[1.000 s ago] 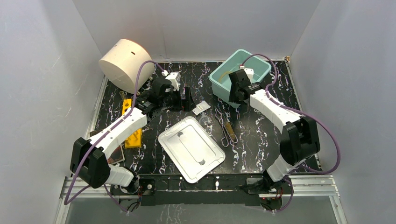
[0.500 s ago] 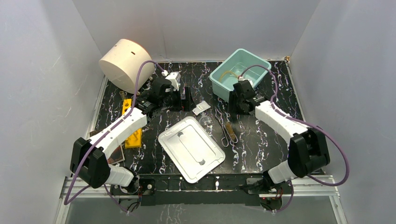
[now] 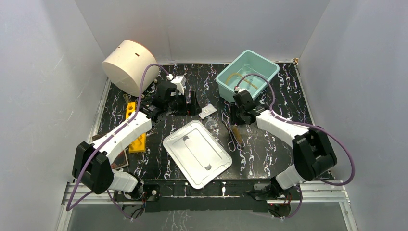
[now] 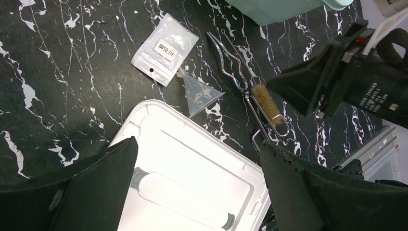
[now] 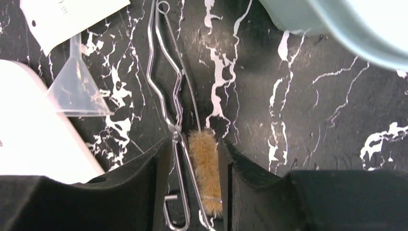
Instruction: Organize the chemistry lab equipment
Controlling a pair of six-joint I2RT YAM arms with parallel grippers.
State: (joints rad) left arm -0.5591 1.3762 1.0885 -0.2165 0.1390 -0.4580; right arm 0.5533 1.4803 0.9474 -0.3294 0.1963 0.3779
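Observation:
Thin metal tongs [image 5: 163,72] lie on the black marble table beside a tan bristle brush [image 5: 206,168]. My right gripper [image 5: 195,144] is low over them, narrowly open, its fingers straddling the brush and the tong handles. From above it sits near the tongs [image 3: 234,135]. A clear funnel [image 4: 199,94] and a white packet [image 4: 166,48] lie just to their left. Tan tubing [image 3: 235,76] rests inside the teal bin [image 3: 230,91]. My left gripper [image 4: 198,144] is open and empty, hovering behind the white lid [image 4: 192,192].
The white lid [image 3: 197,154] lies at the table's middle front. A cream cylinder [image 3: 129,66] lies at the back left. A yellow block [image 3: 135,126] and a dark book [image 3: 118,161] are by the left edge. White walls enclose the table.
My right gripper has left the teal bin, moved forward and left, and come down over the tongs and brush. The left arm has stayed still.

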